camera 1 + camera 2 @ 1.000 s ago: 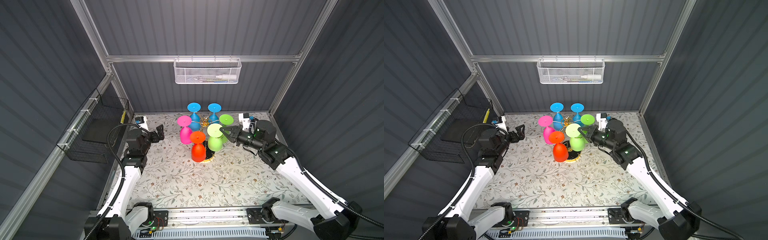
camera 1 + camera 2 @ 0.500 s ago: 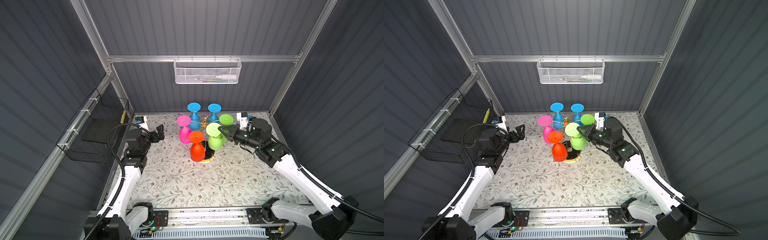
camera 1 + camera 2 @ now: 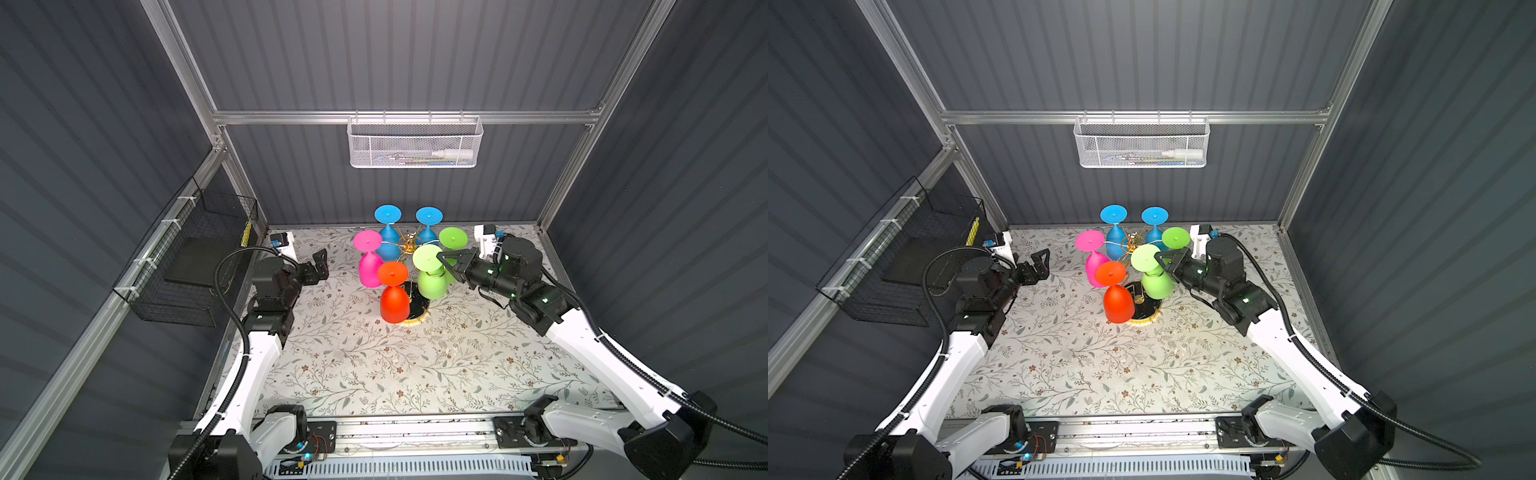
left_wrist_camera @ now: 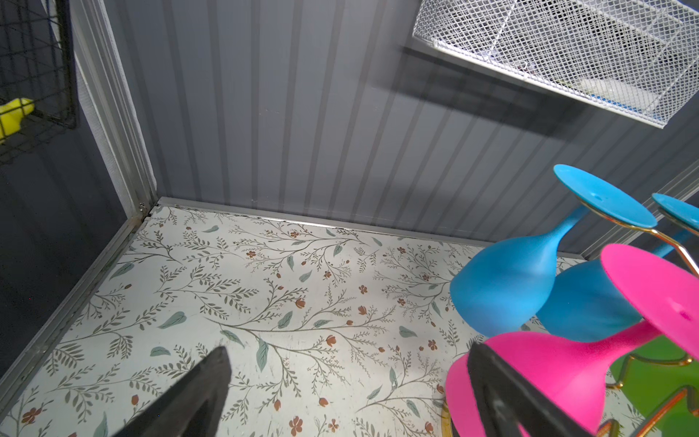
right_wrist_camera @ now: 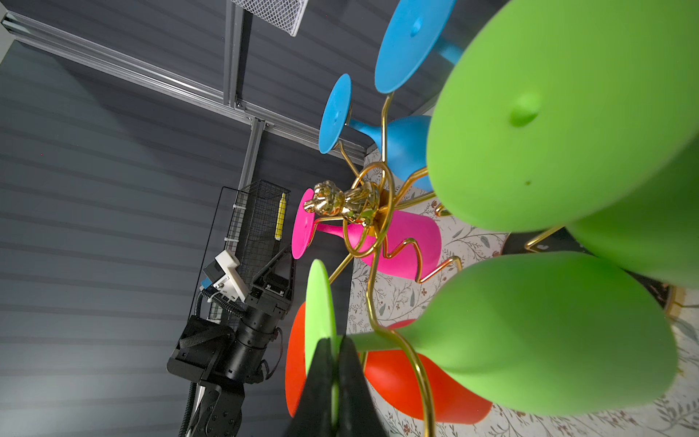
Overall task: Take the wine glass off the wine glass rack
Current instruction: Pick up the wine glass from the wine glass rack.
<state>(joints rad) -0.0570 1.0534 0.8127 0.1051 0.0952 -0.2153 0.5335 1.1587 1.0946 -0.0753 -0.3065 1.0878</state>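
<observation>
At the rack (image 3: 406, 242), right gripper (image 3: 442, 257), clenched on the foot of the lime wine glass (image 3: 432, 284), should draw outward along the arm; left gripper (image 3: 321, 264) released.

You see the wine glass rack (image 5: 351, 204) as polished gold metal wire, mirror-glossy on its top figurine. The green wine glass (image 5: 548, 340) looks like matt plastic with a fine grain; the pink glass (image 4: 529, 370), blue glass (image 4: 503, 287) and red glass (image 3: 394, 305) have the same finish. The right gripper (image 5: 333, 346) has matt black plastic fingers (image 5: 353, 393). The left arm shell (image 3: 257, 365) is smooth glossy white plastic. Table cover (image 3: 374, 365): matt printed floral sheet. White basket (image 3: 415, 145): painted metal mesh. Black basket (image 3: 195, 257): coated wire. Frame rail (image 3: 291, 117): brushed aluminium
</observation>
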